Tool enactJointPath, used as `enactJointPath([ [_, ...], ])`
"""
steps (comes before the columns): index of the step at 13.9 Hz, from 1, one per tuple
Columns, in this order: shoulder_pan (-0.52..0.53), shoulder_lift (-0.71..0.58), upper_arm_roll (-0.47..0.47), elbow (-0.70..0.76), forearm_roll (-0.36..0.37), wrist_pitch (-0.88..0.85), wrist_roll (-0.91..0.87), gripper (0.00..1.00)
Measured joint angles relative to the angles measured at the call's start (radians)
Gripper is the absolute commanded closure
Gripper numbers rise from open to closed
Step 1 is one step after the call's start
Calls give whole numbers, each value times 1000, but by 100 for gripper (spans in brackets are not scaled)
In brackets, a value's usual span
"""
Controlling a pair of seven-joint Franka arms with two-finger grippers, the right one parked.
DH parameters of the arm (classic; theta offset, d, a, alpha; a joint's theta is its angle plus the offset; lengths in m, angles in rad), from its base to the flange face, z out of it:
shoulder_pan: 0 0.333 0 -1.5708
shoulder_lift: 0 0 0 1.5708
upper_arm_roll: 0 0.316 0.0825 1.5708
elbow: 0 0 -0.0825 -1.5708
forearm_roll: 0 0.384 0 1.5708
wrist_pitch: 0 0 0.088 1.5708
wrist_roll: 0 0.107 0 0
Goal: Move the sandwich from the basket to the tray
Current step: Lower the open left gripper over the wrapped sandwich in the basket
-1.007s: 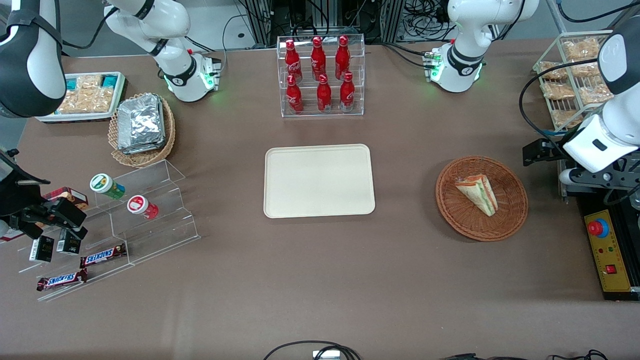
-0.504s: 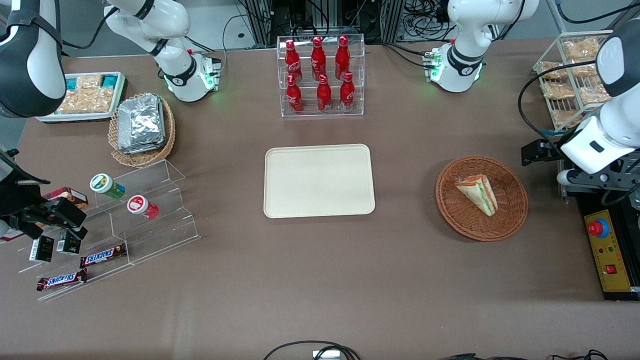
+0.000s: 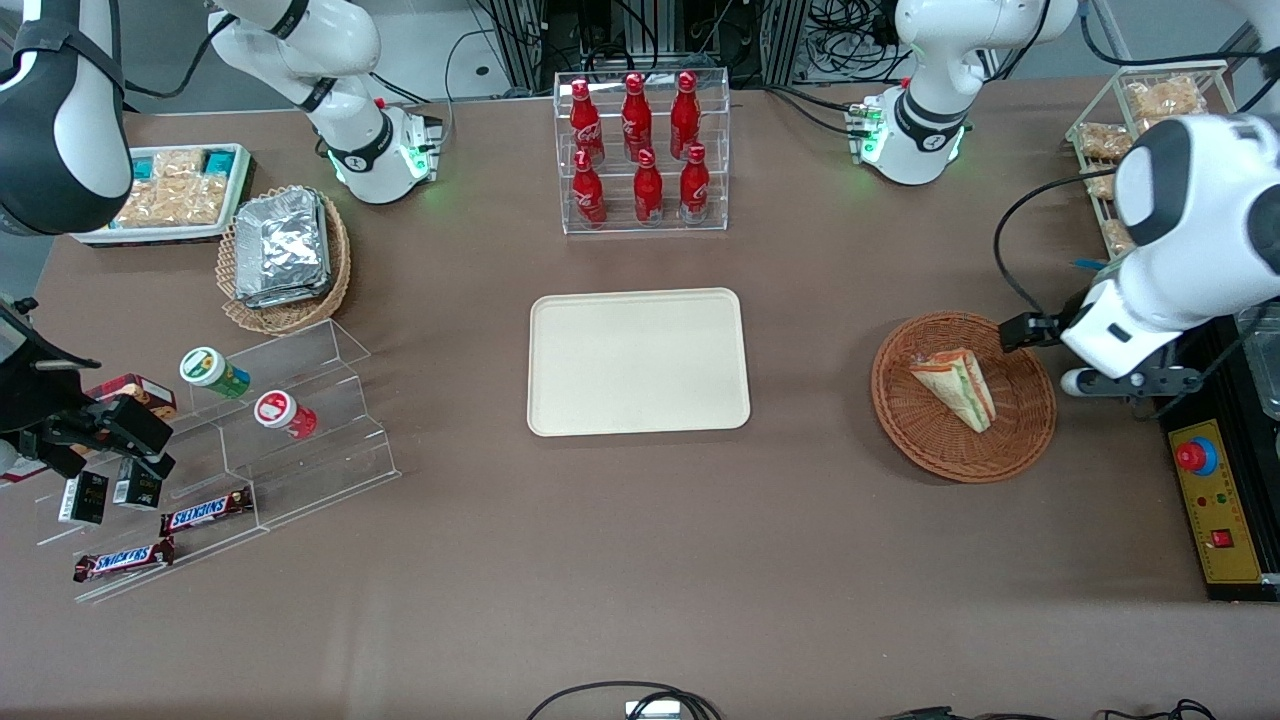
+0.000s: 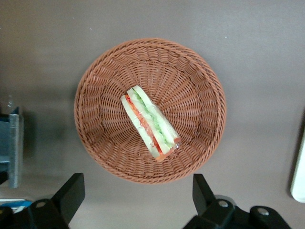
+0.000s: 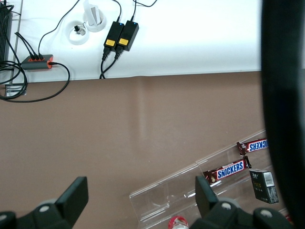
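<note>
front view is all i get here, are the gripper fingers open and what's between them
Observer: The gripper is open wide above the basket; nothing is between its fingers.
Operator: which way is the sandwich filling facing
Observer: In the wrist view the sandwich shows its cut face upward, green and red layers between white bread.
Operator: is the gripper over it
Observer: Not quite. The wrist view puts the open fingers just outside the basket's rim, with the sandwich lying ahead of them inside the basket.
</note>
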Motion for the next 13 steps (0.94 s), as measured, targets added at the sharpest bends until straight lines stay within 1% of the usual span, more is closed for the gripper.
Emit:
enactJointPath([
  [3,0,-10,0,-131,0,159,-107,0],
  [5,-1,-10,-1,-184,0,228,-164,0],
  [13,-1,0,-4,-378,0,500,-282,0],
])
